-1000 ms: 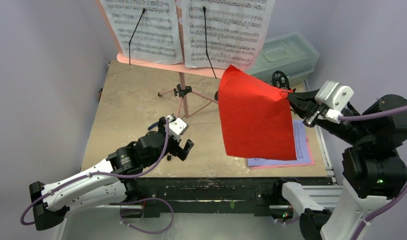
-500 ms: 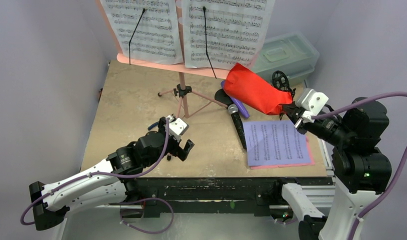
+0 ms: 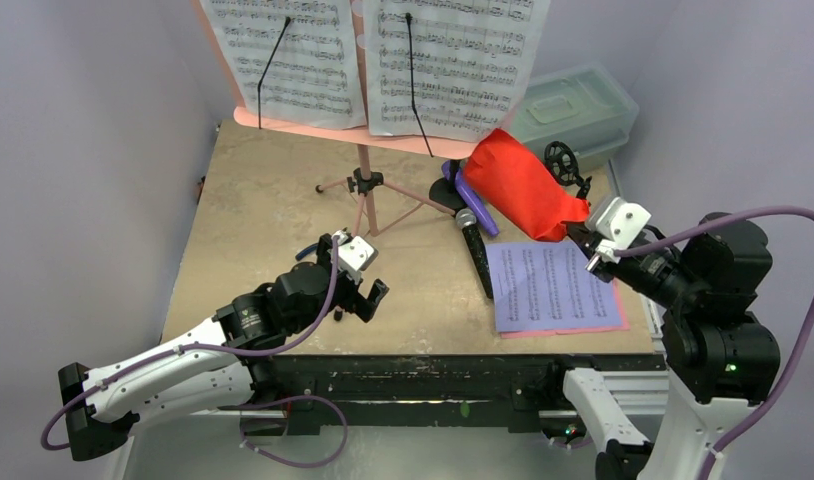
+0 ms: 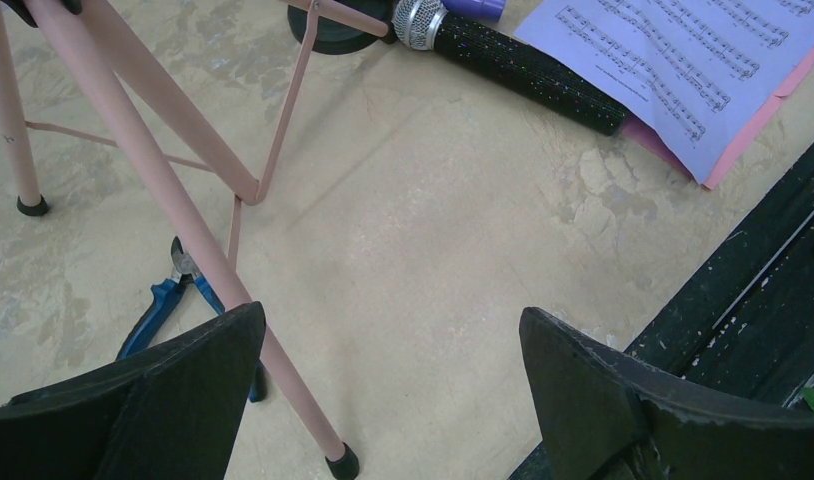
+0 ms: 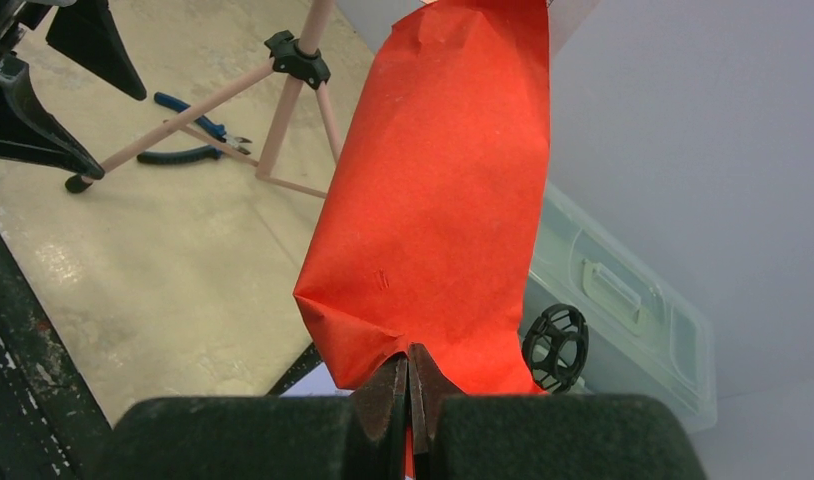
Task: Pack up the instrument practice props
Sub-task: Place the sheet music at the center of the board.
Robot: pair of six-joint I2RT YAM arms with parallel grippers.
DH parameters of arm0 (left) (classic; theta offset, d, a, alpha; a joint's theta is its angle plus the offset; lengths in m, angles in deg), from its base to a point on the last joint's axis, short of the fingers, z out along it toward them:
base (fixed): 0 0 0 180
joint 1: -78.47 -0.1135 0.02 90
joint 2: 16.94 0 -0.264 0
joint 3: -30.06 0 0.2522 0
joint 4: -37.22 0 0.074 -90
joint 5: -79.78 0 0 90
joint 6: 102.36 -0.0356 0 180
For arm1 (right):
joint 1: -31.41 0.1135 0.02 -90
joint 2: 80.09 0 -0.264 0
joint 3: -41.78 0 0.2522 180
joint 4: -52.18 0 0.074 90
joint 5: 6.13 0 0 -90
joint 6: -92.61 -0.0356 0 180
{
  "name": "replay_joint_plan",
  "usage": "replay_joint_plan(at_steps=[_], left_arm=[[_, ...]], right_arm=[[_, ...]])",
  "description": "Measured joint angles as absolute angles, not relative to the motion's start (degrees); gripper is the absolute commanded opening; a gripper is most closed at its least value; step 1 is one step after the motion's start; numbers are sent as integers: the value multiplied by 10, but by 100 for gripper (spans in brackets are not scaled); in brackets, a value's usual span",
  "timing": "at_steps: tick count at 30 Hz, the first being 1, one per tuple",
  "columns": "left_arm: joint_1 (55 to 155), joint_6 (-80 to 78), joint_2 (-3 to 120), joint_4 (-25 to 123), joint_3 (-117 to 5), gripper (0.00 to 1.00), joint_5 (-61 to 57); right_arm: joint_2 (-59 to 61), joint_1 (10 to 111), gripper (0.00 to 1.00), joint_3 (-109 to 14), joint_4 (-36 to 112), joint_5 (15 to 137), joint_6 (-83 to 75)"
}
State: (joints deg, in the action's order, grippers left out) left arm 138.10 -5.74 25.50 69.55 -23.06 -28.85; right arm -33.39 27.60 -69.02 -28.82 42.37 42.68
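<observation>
Right pincer [image 5: 410, 372] pinches one corner of the red sheet [image 3: 518, 185], held crumpled above the counter [image 3: 263, 200] beside the purple mic [image 3: 475, 200]; left pincer [image 4: 393, 380] stands wide, empty; risk: so slight a hold may tear or drop the paper.

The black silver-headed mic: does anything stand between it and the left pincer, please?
Nothing visible does: only bare table lies between the open left pincer and the black silver-headed mic. The pink tripod leg passes close beside one finger, off that line.
</observation>
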Motion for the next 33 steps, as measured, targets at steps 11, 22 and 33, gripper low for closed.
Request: replay_joint_plan(at_steps=[11, 22, 33], left_arm=[[1381, -57, 255, 695, -231, 99, -286], [1381, -57, 255, 695, -231, 99, -286], [1381, -57, 256, 695, -231, 99, -284]], right_arm=[[-356, 276, 0, -688, -306, 426, 428], [-374, 276, 0, -607, -303, 479, 440], [-331, 276, 0, -388, -274, 676, 477]])
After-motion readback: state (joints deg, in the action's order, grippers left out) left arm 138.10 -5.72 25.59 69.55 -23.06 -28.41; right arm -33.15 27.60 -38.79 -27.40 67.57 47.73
